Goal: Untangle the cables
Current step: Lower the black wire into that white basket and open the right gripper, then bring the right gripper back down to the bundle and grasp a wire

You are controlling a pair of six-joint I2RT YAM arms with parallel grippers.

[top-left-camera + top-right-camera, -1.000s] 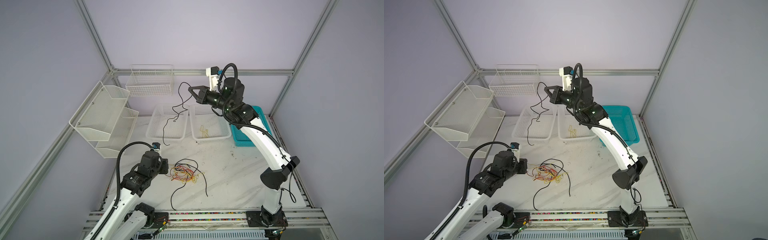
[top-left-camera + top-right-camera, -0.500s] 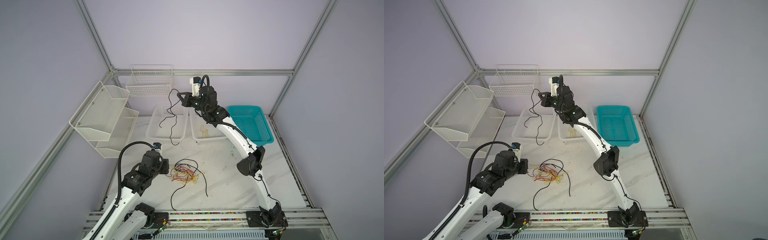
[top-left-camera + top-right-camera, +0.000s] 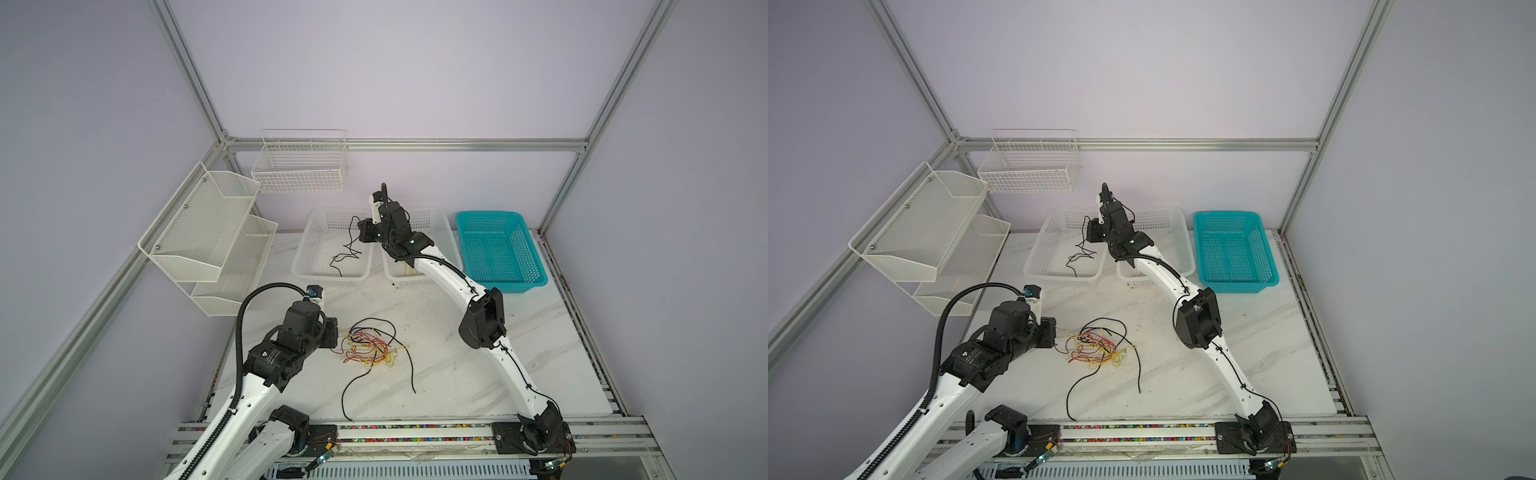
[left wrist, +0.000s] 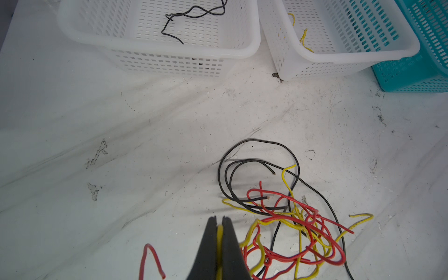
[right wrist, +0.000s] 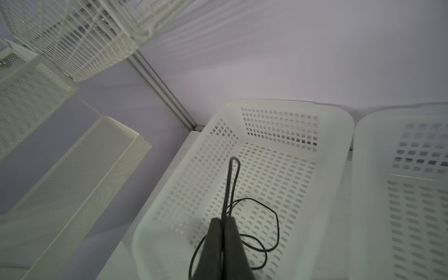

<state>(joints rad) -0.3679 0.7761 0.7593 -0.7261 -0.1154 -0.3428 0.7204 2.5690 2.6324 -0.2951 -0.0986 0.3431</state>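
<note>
A tangle of red, yellow and black cables [image 3: 370, 347] lies on the marble table near its front left; it also shows in the left wrist view [image 4: 291, 225]. My left gripper [image 3: 332, 332] sits at the tangle's left edge, shut on a yellow cable [image 4: 220, 232] between its fingers. My right gripper [image 3: 360, 230] hangs over the left white basket [image 3: 307, 253], shut on a black cable [image 3: 347, 253]. That cable droops from the jaws and coils on the basket floor [image 5: 264, 232].
A second white basket [image 3: 440, 216] holding a yellow cable [image 4: 303, 38] stands beside the first, and a teal basket [image 3: 528, 253] to its right. White mesh shelves [image 3: 208, 224] and a wire basket [image 3: 301, 166] hang on the left and back walls.
My right arm has swung left and down from high above the baskets, lowering the black cable into the left white basket. The left arm and the tangle have stayed put.
</note>
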